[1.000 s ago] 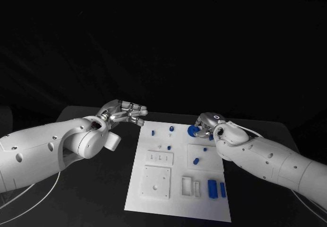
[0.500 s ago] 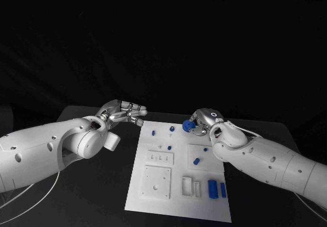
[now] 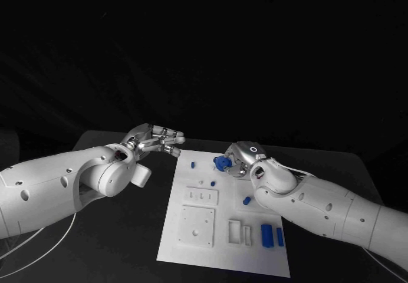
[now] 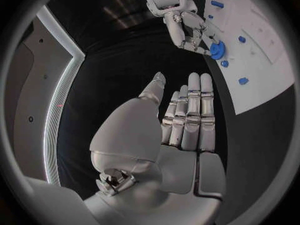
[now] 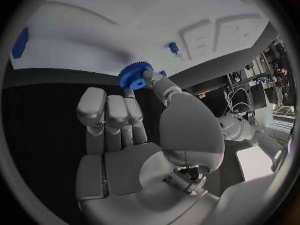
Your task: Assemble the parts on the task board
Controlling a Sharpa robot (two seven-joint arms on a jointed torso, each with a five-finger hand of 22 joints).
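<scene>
The white task board [image 3: 196, 250] lies in the middle of the black table. My right hand [image 3: 240, 158] hovers over the board's far end and pinches a blue gear [image 3: 221, 163] between thumb and fingers. The right wrist view shows the gear [image 5: 134, 75] at the fingertips above the board [image 5: 94, 25], near a small blue peg [image 5: 174, 47]. My left hand [image 3: 157, 140] is off the board's far left corner, holding nothing, its fingers [image 4: 190, 110] straight and side by side. From the left wrist view the right hand [image 4: 181, 20] and gear [image 4: 217, 50] are over the board [image 4: 269, 70].
A blue peg [image 3: 192, 165] stands near the board's far left. A short blue piece [image 3: 246, 200] lies mid-right and two blue bars [image 3: 265, 234] lie at the near right. White raised blocks [image 3: 196, 226] occupy the near left. Black table borders the board on both sides.
My right hand has carried the blue gear leftward, from right of centre at the board's far end toward its middle. The left hand has stayed in place.
</scene>
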